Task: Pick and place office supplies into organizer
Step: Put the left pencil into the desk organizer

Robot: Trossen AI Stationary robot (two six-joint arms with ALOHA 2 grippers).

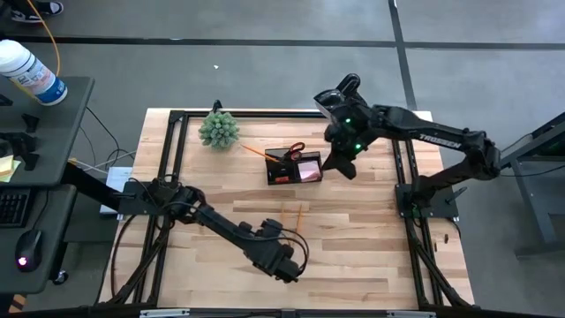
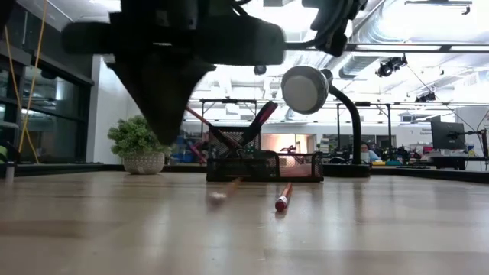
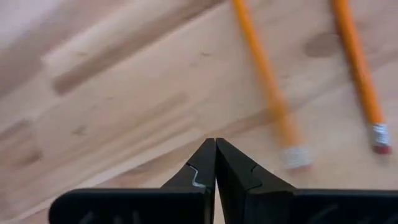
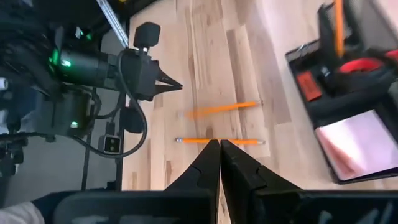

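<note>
Two yellow-orange pencils [image 3: 357,68] [image 3: 267,81] lie flat on the wooden table, side by side, erasers toward its near edge; one looks blurred. My left gripper [image 3: 216,142] hangs shut just above the table, near the pencils' eraser ends, holding nothing; it also shows as the left gripper [image 1: 290,265] in the high view. The black organizer [image 1: 294,168] stands at the far middle with red scissors [image 1: 296,148], a pencil [image 1: 256,150] and a pink pad [image 1: 309,170] in it. My right gripper [image 1: 340,166] is shut and empty, raised beside the organizer's right end.
A small green plant [image 1: 219,130] stands at the far left of the table. A black desk lamp [image 2: 306,89] rises behind the organizer. A black frame [image 1: 177,115] runs round the table. Bare wood lies between the pencils and the organizer.
</note>
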